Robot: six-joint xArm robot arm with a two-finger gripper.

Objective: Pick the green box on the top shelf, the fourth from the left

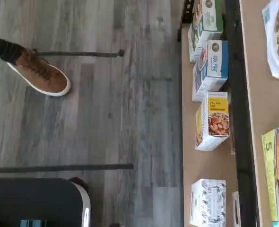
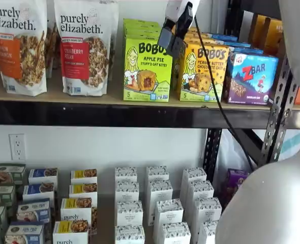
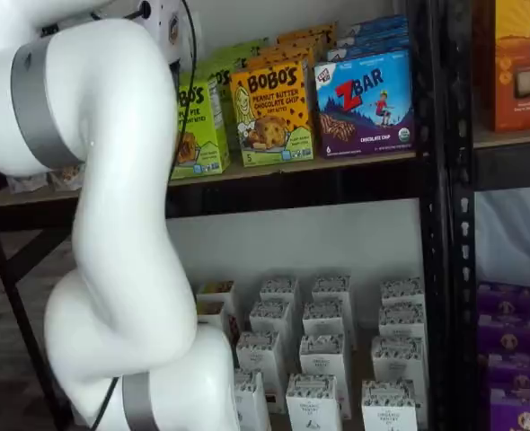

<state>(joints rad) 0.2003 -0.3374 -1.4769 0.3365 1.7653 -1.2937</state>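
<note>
From the wrist, the camera looked down on grey floor, a brown shoe [image 1: 40,73], and small cartons on a lower shelf [image 1: 208,156].

In a shelf view, the green box [image 2: 147,68] stood on the top shelf [image 2: 114,114] between a granola bag [image 2: 85,46] and the yellow-orange box [image 2: 203,71]. The gripper [image 2: 170,43] hung before its upper right corner; whether the jaws were parted could not be told.

In a shelf view, the white arm [image 3: 112,224] hid part of the green box [image 3: 198,126], beside the yellow-orange box.

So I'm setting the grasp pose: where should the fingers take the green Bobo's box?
Likely by its two narrow side faces, near the top, coming from the front. The green box stands upright at the edge of the top shelf, face forward, with a small gap to the yellow-orange Bobo's box beside it.
</note>
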